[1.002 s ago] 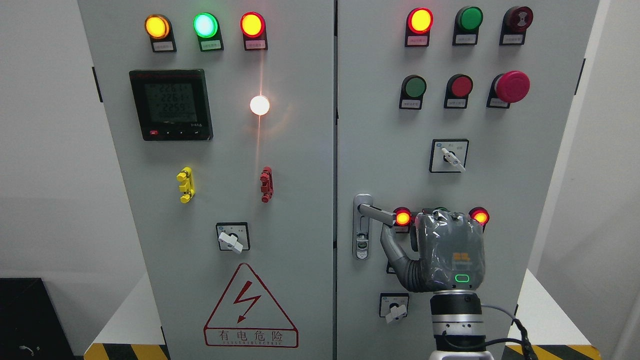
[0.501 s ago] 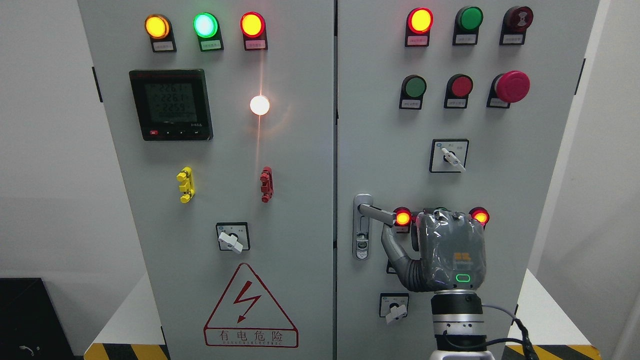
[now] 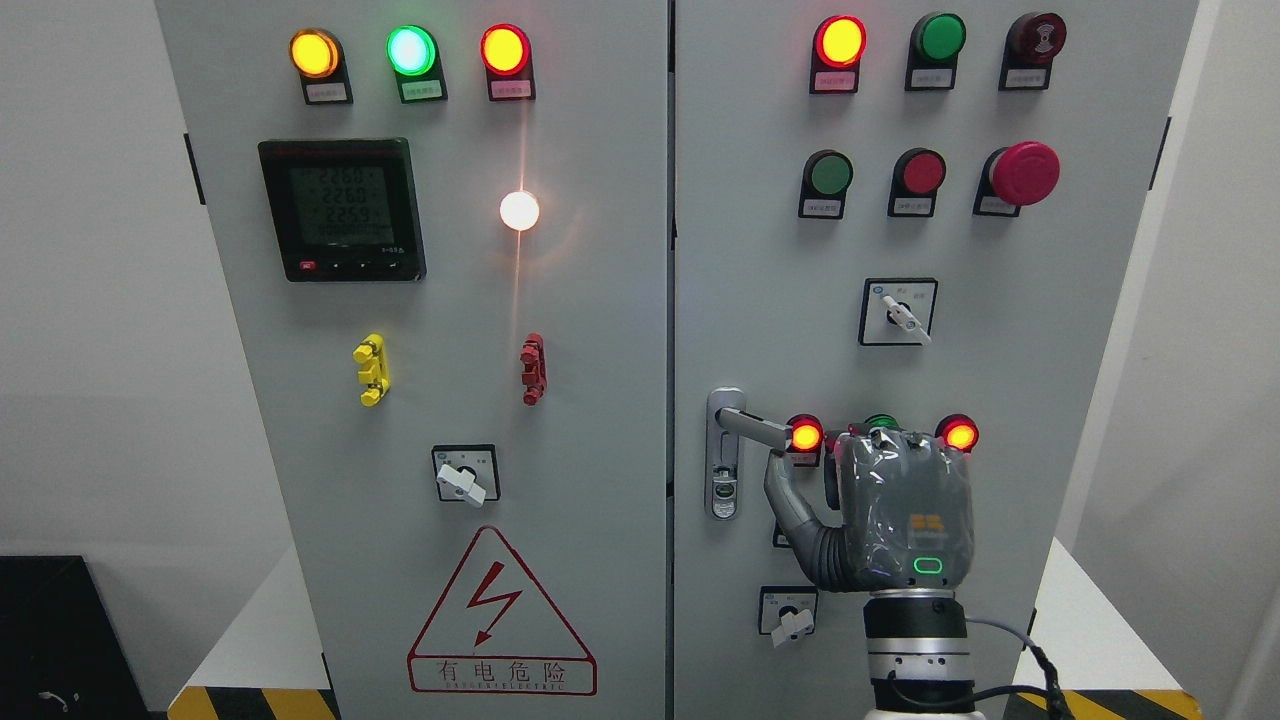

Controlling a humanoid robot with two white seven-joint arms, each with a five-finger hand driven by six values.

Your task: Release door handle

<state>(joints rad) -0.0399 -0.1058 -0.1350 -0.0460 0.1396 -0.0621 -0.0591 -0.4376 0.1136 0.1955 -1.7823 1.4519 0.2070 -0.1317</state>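
The silver lever door handle (image 3: 752,427) sits on the left edge of the right cabinet door (image 3: 770,250) and points right and slightly down. My right hand (image 3: 900,510), grey with its back to the camera, comes up from the bottom edge just right of the handle's free end. Its thumb (image 3: 783,495) is spread out to the left, with its tip right under the end of the handle. The handle ends left of the palm and is not enclosed by the hand. The other fingers point at the panel and are mostly hidden behind the hand. The left arm is out of view.
Lit red lamps (image 3: 805,435) (image 3: 959,434) flank the hand on the door. A rotary switch (image 3: 790,612) sits below the thumb and another rotary switch (image 3: 899,312) above. A red mushroom stop button (image 3: 1023,172) is higher up. The left door (image 3: 600,300) carries a meter (image 3: 342,209) and a warning triangle (image 3: 500,615).
My right hand has sunk slightly and shifted a little right. The thumb has dropped with it. The handle has not moved.
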